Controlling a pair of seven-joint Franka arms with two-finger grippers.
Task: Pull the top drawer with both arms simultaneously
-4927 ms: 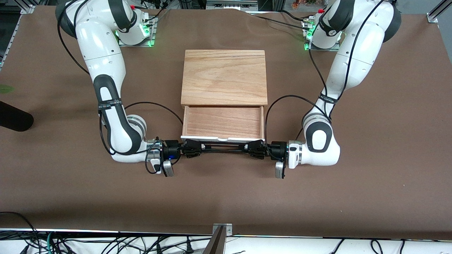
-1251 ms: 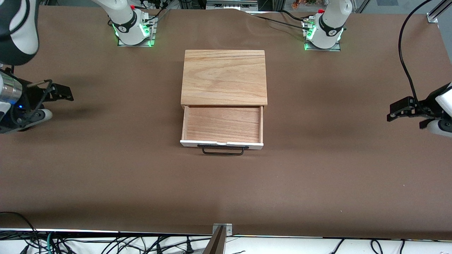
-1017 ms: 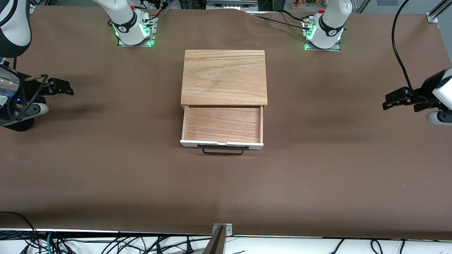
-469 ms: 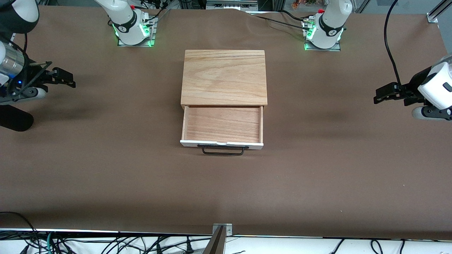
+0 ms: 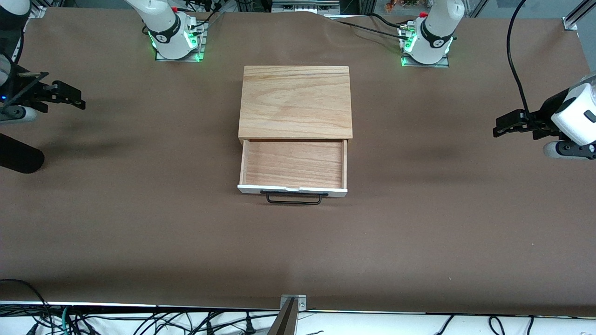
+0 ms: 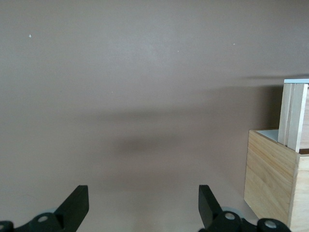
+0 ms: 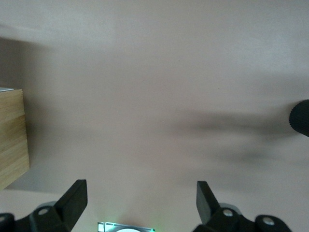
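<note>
The top drawer (image 5: 293, 163) stands pulled out of the wooden box (image 5: 295, 100), its white front panel (image 5: 251, 188) and black wire handle (image 5: 294, 199) toward the front camera. Nothing touches the handle. My right gripper (image 5: 74, 96) hangs open over bare table at the right arm's end. My left gripper (image 5: 499, 129) hangs open over bare table at the left arm's end. The left wrist view shows open fingers (image 6: 77, 207) around empty space (image 6: 143, 208), with the box (image 6: 270, 183) and the drawer's white front (image 6: 294, 116) at the side. In the right wrist view, that gripper (image 7: 140, 200) is also empty.
Brown table cover (image 5: 186, 242) all round. Both arm bases (image 5: 174, 39) (image 5: 426, 44) glow green, farther from the front camera than the box. A dark rounded object (image 5: 18, 158) lies at the table edge at the right arm's end. Cables (image 5: 70, 321) hang below the front edge.
Both grippers have let go of the handle and swung out to their own ends of the table. In the last second the right gripper drew farther outward; the left one has almost stopped. The drawer stays pulled out.
</note>
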